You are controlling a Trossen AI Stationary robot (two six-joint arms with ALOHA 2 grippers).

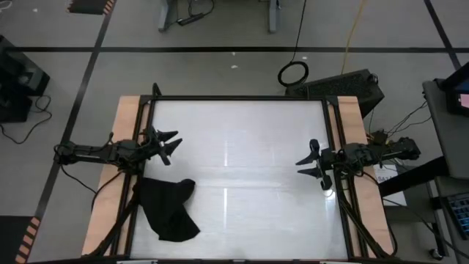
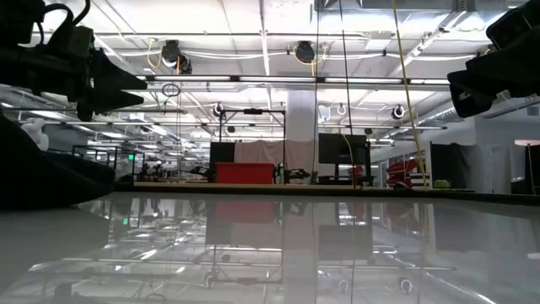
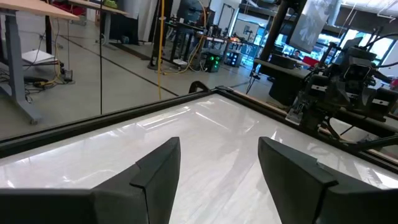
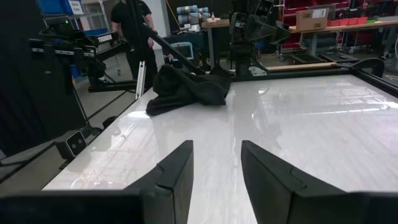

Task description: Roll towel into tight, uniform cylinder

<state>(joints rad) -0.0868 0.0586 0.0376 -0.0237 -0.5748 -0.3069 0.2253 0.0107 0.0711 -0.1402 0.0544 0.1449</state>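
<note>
1. Glossy white bench [image 1: 242, 169] with a black rim fills the middle, its central surface bare and reflecting the ceiling lights.
2. Near its front left corner lies the plain black soft cloth towel [image 1: 167, 208], crumpled in a loose heap, partly over the bench's edge rail.
3. Left claw [image 1: 170, 145] hovers just behind the towel, apart from it, fingers spread wide.
4. Right claw [image 1: 311, 165] hangs at the bench's right side, well apart from the towel, fingers only partly open.
5. Beyond the bench's far rim, a dark ring-shaped object [image 1: 293, 72] lies on the floor.
</note>
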